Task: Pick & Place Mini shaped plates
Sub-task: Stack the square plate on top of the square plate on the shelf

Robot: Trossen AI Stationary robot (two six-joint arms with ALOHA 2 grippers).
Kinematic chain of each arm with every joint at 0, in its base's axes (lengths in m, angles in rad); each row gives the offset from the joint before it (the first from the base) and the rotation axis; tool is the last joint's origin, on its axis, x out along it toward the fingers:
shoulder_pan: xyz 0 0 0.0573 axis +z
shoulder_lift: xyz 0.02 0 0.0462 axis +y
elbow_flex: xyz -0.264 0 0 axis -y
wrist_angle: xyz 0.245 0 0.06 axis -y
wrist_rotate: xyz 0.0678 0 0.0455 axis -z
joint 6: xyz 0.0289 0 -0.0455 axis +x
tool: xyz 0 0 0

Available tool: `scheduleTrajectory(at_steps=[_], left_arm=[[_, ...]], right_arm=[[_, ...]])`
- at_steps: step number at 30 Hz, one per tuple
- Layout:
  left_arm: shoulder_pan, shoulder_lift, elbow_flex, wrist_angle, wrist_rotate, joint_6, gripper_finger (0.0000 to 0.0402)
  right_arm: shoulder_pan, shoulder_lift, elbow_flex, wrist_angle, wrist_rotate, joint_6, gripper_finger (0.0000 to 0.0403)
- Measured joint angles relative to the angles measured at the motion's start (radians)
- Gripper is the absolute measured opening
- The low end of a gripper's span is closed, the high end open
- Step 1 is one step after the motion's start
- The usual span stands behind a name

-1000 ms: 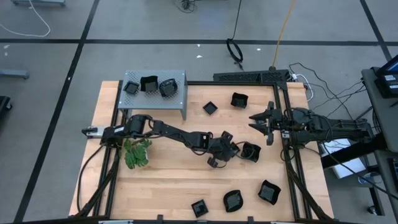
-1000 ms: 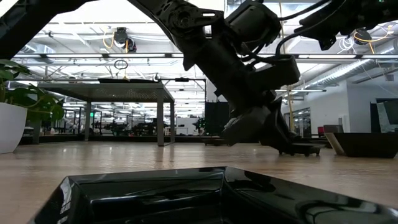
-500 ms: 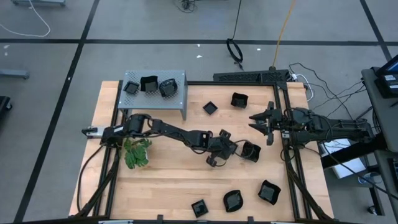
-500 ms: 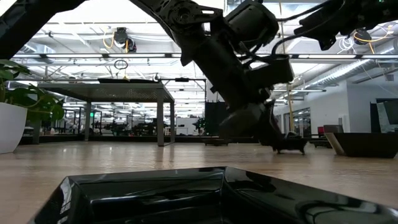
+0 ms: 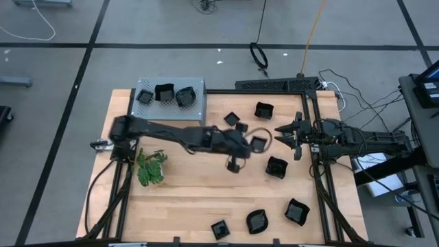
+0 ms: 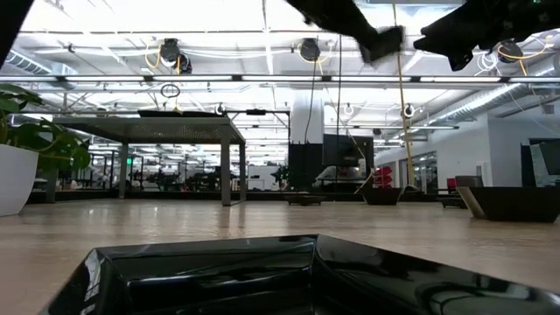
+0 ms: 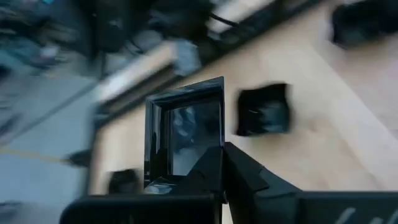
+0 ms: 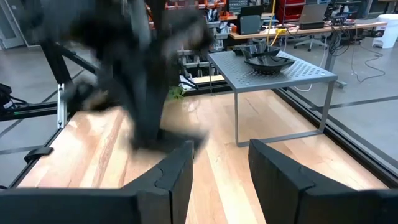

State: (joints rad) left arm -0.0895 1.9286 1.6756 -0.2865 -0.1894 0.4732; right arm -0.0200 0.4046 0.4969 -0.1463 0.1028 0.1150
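My left gripper (image 5: 251, 145) hangs high over the middle of the table, shut on one small square glossy black plate (image 7: 183, 134). It is a blur at the top of the low view (image 6: 381, 39). Three mini plates sit on the grey perforated shelf (image 5: 195, 113) at the far left. Others rest on their bases on the wood: two far (image 5: 232, 119) (image 5: 264, 110), one at the middle right (image 5: 276, 167), three near the front edge (image 5: 258, 221). My right gripper (image 5: 280, 132) waits open at the table's right side, above the table. My left gripper pinches the square plate by the rim of one side (image 7: 211, 163) between its two fingers (image 7: 239, 177). The plate is lifted clear of the table. It is tipped up, with its hollow turned toward the wrist camera.
A green leafy plant (image 5: 151, 168) stands at the left, below the left arm. A black frame (image 5: 274, 85) runs along the far and right edges. One plate (image 6: 262, 280) lies right in front of the low camera. Bare wood lies between the plant and the front plates.
My left gripper has risen steeply from the table's middle with the square plate, which was on the wood a second ago and now hangs clear. The arm has drawn up and back and swung slightly toward the far edge. My right arm has kept still.
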Motion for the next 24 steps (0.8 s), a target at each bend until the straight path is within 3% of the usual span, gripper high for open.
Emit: scheduleTrajectory(at_steps=[5,13,19,24], left_arm=[[0.007,-0.157,0.000,-0.162,-0.146,-0.051,0.0010],[0.008,-0.363,0.000,-0.581,-0.327,-0.406,0.0008],[0.008,-0.442,0.000,-0.900,-0.398,-0.659,0.0010],[0.010,-0.460,0.000,-1.083,-0.503,-0.784,0.0004]], right_arm=[[0.000,0.000,0.000,0.000,0.000,0.000,0.0141],[0.000,0.000,0.000,0.000,0.000,0.000,0.0141],[0.000,0.000,0.000,0.000,0.000,0.000,0.0141],[0.000,0.000,0.000,0.000,0.000,0.000,0.0141]])
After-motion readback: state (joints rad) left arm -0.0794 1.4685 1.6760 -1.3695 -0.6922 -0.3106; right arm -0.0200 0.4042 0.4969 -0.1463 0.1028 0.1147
